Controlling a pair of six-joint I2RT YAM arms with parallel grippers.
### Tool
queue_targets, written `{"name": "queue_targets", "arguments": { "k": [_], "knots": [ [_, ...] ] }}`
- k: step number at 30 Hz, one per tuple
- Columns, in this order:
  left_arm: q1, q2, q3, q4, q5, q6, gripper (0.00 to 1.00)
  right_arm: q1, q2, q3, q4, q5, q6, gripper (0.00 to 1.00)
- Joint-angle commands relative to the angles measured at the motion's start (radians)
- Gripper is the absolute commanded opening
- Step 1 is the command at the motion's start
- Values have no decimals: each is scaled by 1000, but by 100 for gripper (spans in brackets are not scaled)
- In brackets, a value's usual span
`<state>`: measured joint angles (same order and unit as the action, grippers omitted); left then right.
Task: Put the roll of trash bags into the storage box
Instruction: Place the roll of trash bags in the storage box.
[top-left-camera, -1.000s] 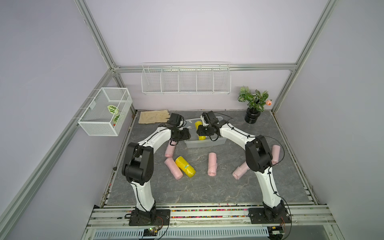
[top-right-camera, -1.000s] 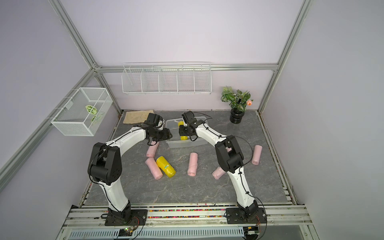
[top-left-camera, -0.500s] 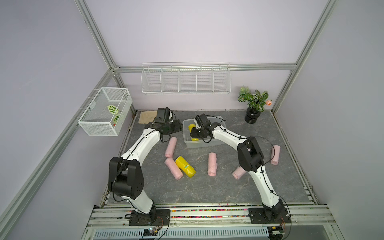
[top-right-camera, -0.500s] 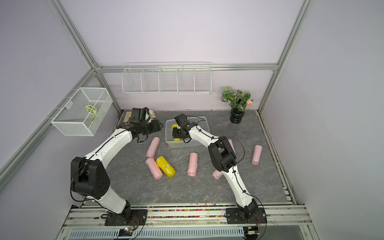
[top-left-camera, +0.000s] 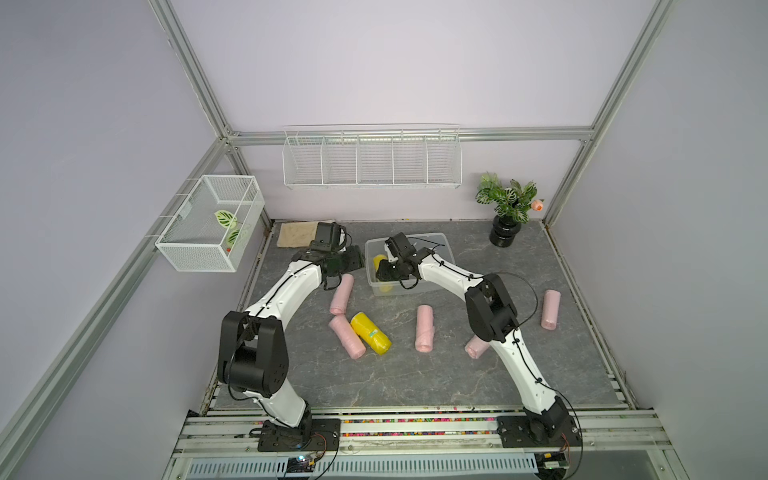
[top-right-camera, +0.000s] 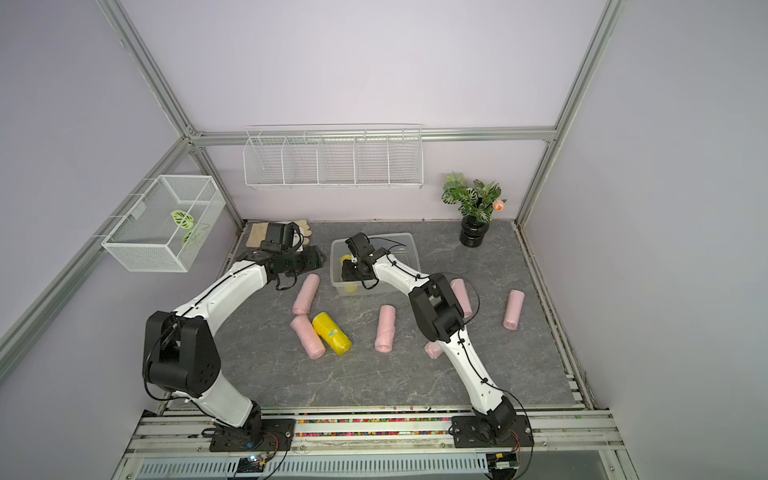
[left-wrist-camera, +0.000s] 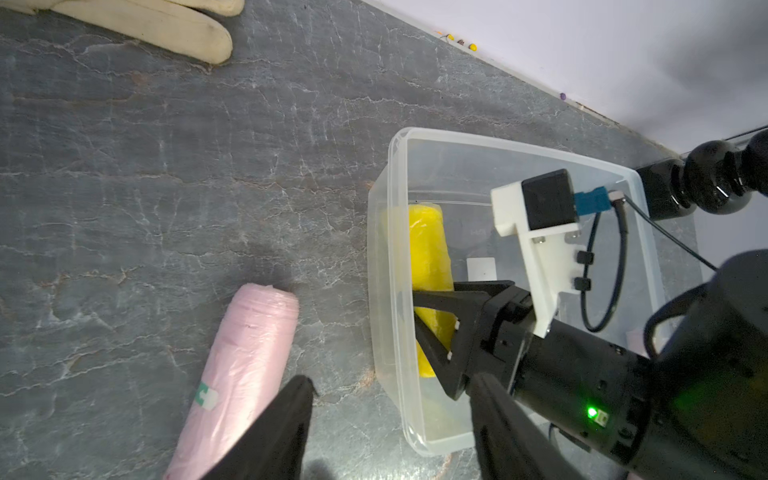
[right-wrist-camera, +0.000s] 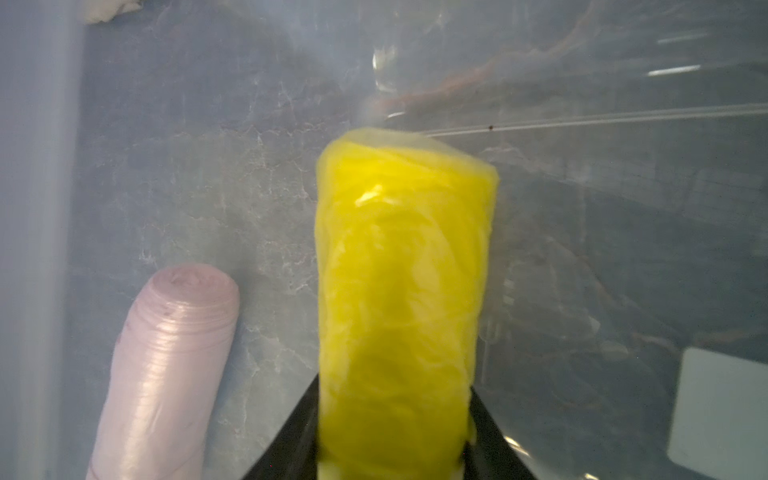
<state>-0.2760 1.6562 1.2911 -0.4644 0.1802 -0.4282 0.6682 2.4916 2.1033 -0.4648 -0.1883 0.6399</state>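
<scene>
Roll (right-wrist-camera: 399, 291), crinkly yellow, in translucent, apparently plastic box (left-wrist-camera: 388, 270)

Top views look down from high; both wrist views closely share the storage box (left-wrist-camera: 386, 270).

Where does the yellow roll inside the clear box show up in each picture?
In a top view: the yellow roll sits in the storage box, partly under the right gripper.
In a top view: the roll likewise, in the box under that gripper.
Left wrist: the roll lies right of centre, along the box's wall.
Right wrist: the roll fills the centre, clamped by the gripper.
Shared landmark: the pink roll just outside that wall.
</scene>
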Motion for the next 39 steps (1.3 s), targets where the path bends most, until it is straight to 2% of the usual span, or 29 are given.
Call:
{"name": "queue_targets", "arguments": {
  "k": [1,7,15,39],
  "knots": [
    [-3,14,-10,12,-7,-11,65,13,-1,21,-15,-36,-2,46],
    [-3,13,-14,10,-13,-12,65,15,-15,23,-48,-35,-34,60],
    [-4,14,-20,12,-7,-17,65,10,-55,28,-110,-15,-93,70],
    [-4,29,-10,-6,-3,-19,65,-15,-196,-57,-115,-14,-143,75]
  ]
}}
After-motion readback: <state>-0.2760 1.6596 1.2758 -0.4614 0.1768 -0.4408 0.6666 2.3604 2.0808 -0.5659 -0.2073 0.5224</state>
